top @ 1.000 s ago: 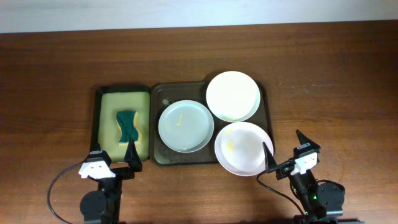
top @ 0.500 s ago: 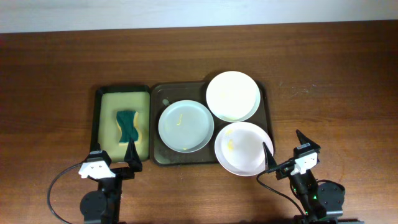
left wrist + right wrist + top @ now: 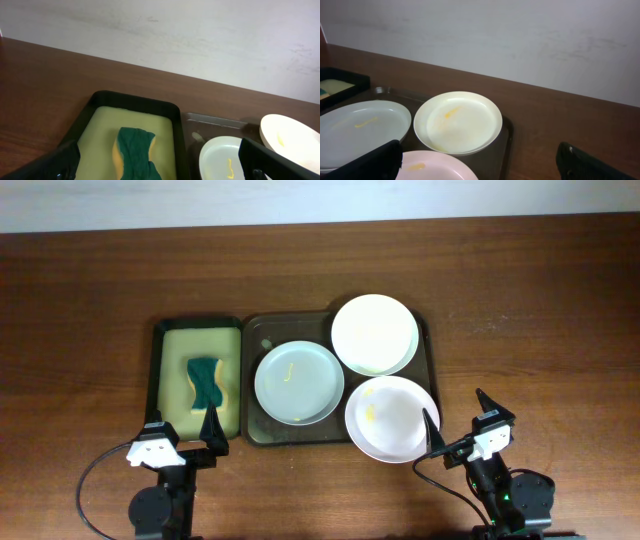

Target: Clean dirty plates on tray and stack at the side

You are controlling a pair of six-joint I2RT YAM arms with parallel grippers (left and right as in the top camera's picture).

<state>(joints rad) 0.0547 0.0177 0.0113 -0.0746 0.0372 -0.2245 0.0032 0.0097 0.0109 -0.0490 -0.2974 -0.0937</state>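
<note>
Overhead view, centre of frame: the tray (image 3: 256,431) lies on the wooden table (image 3: 540,290), its long side running left to right.

All three plates are on it.
- The grey-blue plate (image 3: 299,383) sits left of centre with a thin yellow streak on its face.
- The upper white plate (image 3: 375,334) occupies the upper right corner. Its edge overlaps the tray's top rim, and the right wrist view shows a yellow smear.
- The lower white plate (image 3: 392,419) sits at the lower right, overhanging the rim there, with a yellow smear on its left half.

The three plates touch or overlap at their edges; none is stacked at the side.

Just left of the tray stands a narrower tray (image 3: 158,380) with a yellow-green lining, and a green sponge (image 3: 204,380) lies in it.

The left gripper (image 3: 183,432) is at the lower left of the frame with its fingers spread wide and nothing between them. One finger overlaps the narrow tray's lower right corner in this view; contact cannot be told.

The right gripper (image 3: 455,415) is at the lower right, just beside the lower white plate. It is likewise spread and empty.
</note>
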